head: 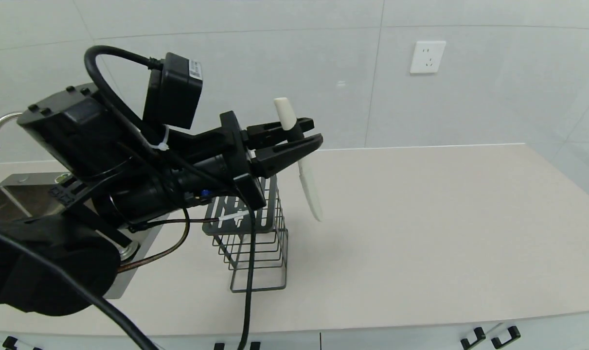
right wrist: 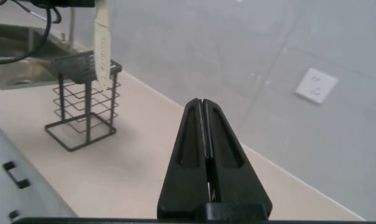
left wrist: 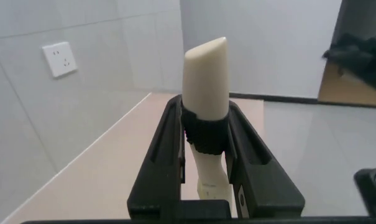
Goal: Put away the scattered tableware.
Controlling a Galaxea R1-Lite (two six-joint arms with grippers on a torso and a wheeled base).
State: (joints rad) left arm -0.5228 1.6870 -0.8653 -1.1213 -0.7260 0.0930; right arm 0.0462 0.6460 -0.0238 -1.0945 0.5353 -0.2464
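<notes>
My left gripper [head: 294, 138] is shut on a white knife [head: 308, 187], held in the air above the beige counter. The knife's cream handle [left wrist: 205, 74] sticks up between the fingers, and its blade [right wrist: 101, 43] hangs down, tilted slightly. A dark wire cutlery rack [head: 253, 238] stands on the counter just below and left of the blade, and the same rack [right wrist: 85, 99] sits under the blade in the right wrist view. My right gripper [right wrist: 205, 118] is shut with nothing in it, raised above the counter well off to the rack's side.
A steel sink [head: 26, 199] with a curved tap [head: 0, 127] lies at the left end of the counter [head: 420, 218]. A white wall socket [head: 427, 57] sits on the tiled wall behind. Cabinet handles [head: 489, 336] line the front edge.
</notes>
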